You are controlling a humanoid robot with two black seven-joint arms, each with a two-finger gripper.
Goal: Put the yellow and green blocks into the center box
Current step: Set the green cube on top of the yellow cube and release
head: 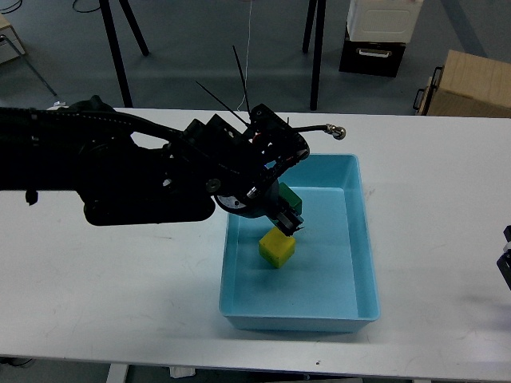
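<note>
My left arm reaches in from the left over the light blue box [363, 239] at the table's centre. My left gripper [289, 214] is shut on a green block [289, 197] and holds it inside the box's outline, just above and behind the yellow block [276, 247]. The yellow block lies on the box floor, left of centre. Whether the green block touches the yellow one cannot be told. Only a dark edge of my right gripper [506, 259] shows at the right border of the view, low over the table.
The white table [431, 159] carries the box. Behind it stand black stand legs [318, 56], a cardboard box [467, 84] at the back right and a black-and-white case [375, 36]. A thin cable [247, 48] hangs behind the table.
</note>
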